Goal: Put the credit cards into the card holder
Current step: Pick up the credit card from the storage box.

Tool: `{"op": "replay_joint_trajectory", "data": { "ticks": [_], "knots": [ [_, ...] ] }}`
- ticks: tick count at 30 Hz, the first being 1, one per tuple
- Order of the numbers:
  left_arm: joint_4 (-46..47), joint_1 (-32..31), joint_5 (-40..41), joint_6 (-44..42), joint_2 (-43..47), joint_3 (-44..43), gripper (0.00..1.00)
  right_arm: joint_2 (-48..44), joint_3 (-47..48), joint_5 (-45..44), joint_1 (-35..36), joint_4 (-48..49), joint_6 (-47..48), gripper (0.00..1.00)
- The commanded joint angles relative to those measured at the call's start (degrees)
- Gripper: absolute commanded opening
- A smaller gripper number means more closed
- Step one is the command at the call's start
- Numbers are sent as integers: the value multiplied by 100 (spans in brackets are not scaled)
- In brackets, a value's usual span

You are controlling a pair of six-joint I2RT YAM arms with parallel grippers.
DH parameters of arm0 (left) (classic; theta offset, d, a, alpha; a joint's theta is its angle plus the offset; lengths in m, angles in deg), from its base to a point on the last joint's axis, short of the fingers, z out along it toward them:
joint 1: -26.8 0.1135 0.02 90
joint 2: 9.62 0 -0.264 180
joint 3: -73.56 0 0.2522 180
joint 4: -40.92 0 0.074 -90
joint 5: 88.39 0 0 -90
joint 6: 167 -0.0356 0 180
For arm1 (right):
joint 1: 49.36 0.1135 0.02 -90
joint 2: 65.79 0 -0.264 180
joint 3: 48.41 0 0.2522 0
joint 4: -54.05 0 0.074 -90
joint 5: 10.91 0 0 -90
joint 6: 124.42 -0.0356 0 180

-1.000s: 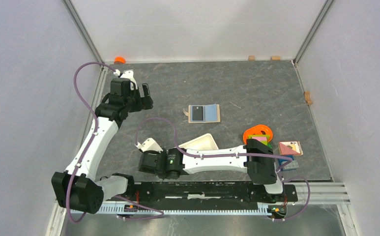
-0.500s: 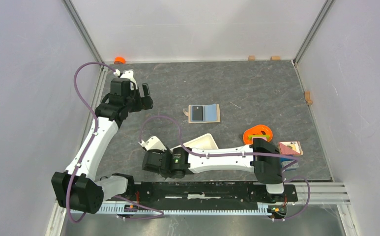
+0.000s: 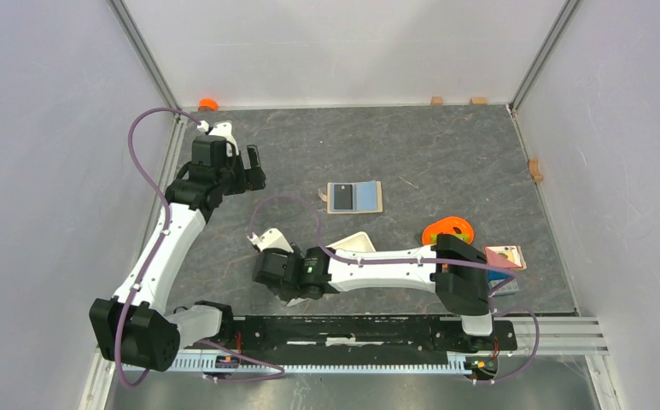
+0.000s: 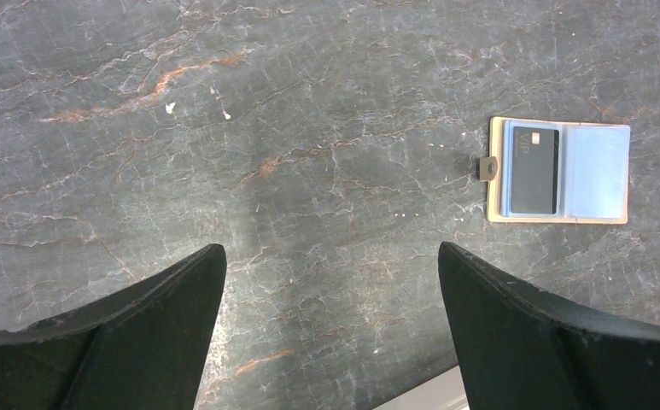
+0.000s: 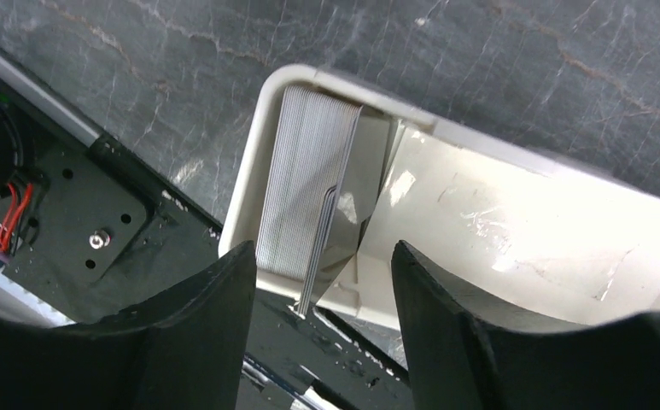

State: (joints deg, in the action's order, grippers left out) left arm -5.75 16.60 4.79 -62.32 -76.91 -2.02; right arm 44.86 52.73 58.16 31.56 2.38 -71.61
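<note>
Hovering empty over the white tray, right jaws stand partly open; left jaws fully open

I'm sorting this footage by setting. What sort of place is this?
Most likely a robotics lab test cell: a left arm and a right arm bolted to a black rail, on a slate-patterned tabletop boxed in by plain grey panels.

One credit card in the card holder
</note>
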Motion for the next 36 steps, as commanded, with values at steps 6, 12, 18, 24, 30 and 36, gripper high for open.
{"op": "replay_joint_trajectory", "data": {
  "ticks": [6, 12, 18, 24, 30, 36],
  "knots": [
    [131, 26, 142, -176, 128, 4, 100, -81, 386, -110, -294, 382, 252, 51],
    [129, 26, 134, -175, 136, 4, 100, 23, 528, -109, -345, 452, 322, 44],
    [126, 26, 133, -174, 137, -1, 100, 147, 629, -136, -362, 425, 363, 41],
    [127, 26, 114, -167, 147, 4, 100, 337, 792, -221, -383, 360, 423, 36],
    [127, 26, 113, -171, 157, 4, 100, 383, 786, -261, -391, 301, 419, 30],
    [126, 26, 112, -167, 156, 6, 100, 254, 635, -372, -410, 251, 366, 24]
  ]
}}
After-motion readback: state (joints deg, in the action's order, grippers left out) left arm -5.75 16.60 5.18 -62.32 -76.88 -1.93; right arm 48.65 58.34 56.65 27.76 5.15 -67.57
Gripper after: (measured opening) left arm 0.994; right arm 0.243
